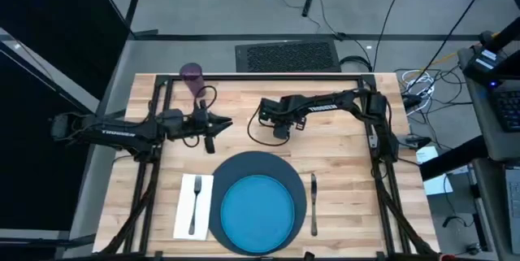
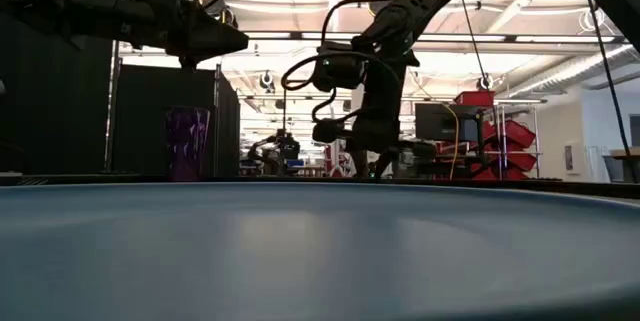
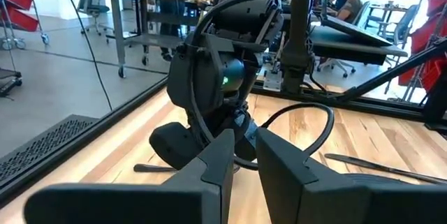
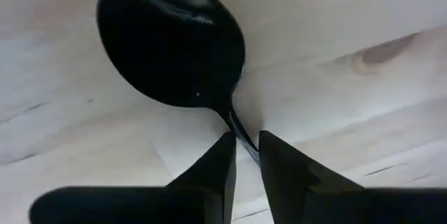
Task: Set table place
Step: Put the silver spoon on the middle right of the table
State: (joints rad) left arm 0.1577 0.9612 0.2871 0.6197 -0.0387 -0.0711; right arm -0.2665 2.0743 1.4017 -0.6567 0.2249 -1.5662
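Observation:
On the table (image 1: 341,171), a bright blue plate (image 1: 258,210) sits on a dark round mat (image 1: 244,163) at the near edge. Left of them a fork (image 1: 195,202) lies on a white napkin (image 1: 184,212), and a knife (image 1: 314,204) lies to the right. The purple cup (image 1: 192,74) stands at the far left. My right gripper (image 1: 280,133) points down at mid-table, shut on the spoon (image 4: 171,49). Left of it, my left gripper (image 1: 218,127) hovers shut with nothing in it. My right gripper pinches the spoon's thin handle (image 4: 239,132) between its two fingers, just behind the bowl. The fingers (image 4: 216,165) come from above, pointing down, and lie across the handle. The bowl faces up close over the wood; whether it rests there or is lifted, I cannot tell.
A black cable (image 1: 258,135) loops above the table beside my right gripper. Black frame bars (image 1: 244,76) run along the far edge and down both sides. Bare wood lies right of the knife and between the cup and the mat.

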